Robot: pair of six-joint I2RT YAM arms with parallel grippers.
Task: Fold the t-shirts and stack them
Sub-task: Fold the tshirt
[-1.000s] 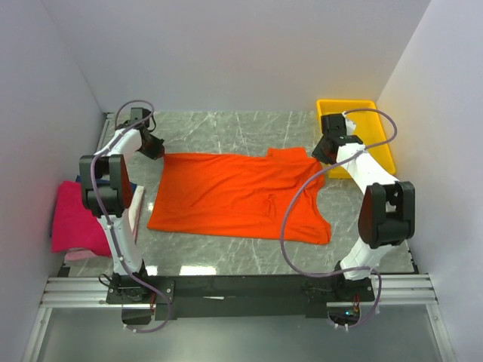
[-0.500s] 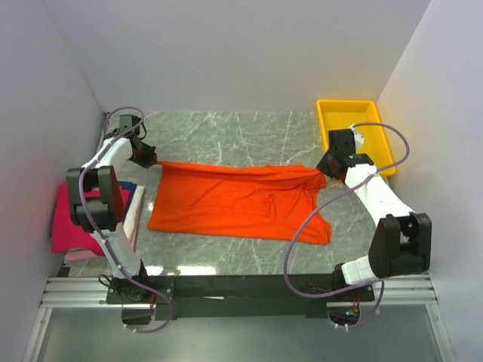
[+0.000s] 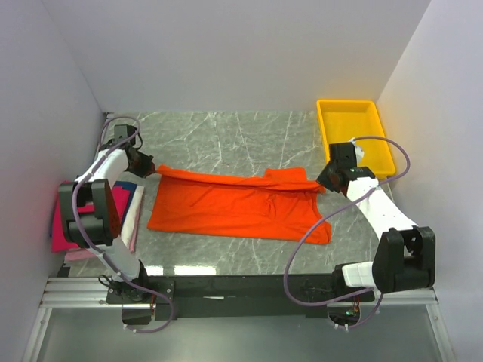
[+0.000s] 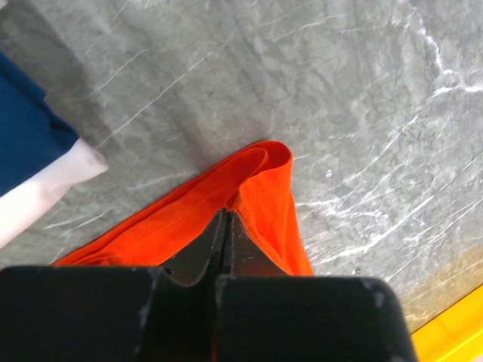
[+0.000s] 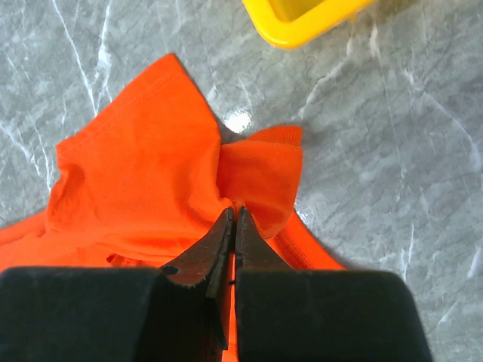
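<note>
Orange t-shirt point(image 3: 234, 207) is lying across the table point(image 3: 226, 132). We are pinching its far corners, with left gripper point(image 4: 226, 217) and right gripper point(image 5: 234, 215) both clamped tight. In our judgement, uneven pulling is risking a skewed, bunched fold.

Right gripper point(image 5: 232, 219) pinched tight on bunched orange t-shirt point(image 5: 143, 173) — cloth on grey marble table point(image 5: 392, 151), yellow tray point(image 5: 302, 19) corner beyond.

This is looking like a robotics lab cell: plain white panels point(image 3: 226, 53) are walling in a grey marble-patterned table point(image 3: 226, 132), while a left arm point(image 3: 98, 204) and a right arm point(image 3: 385, 211) are sitting bolted to an aluminium rail point(image 3: 75, 290) (purple cables point(image 3: 302, 234) looping loose).
</note>
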